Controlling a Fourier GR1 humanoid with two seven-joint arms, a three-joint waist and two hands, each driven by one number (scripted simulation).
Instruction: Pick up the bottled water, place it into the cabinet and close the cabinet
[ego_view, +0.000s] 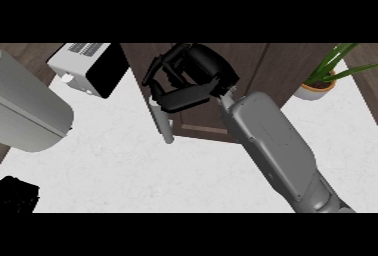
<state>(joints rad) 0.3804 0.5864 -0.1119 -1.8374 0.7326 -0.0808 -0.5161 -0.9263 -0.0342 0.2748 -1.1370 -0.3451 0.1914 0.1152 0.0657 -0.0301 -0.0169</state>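
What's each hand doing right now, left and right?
Right hand: fingers curled at the cabinet door; whether it holds anything cannot be told.
Left hand: only a dark part shows at the lower left edge; cannot be told.

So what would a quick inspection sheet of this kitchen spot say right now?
Surface: white counter.
Job's things: bottled water not seen. The dark wooden cabinet has a pale bar handle at the left edge of its door.
Clutter: white appliance with a black side at upper left.
Hands: right hand is up against the cabinet front, just above the pale handle; whether it holds anything cannot be told. A black shape at the lower-left edge may be the left hand.
Cables: nothing seen.
Surroundings: potted plant at upper right; large grey rounded body at the left edge, unidentified.
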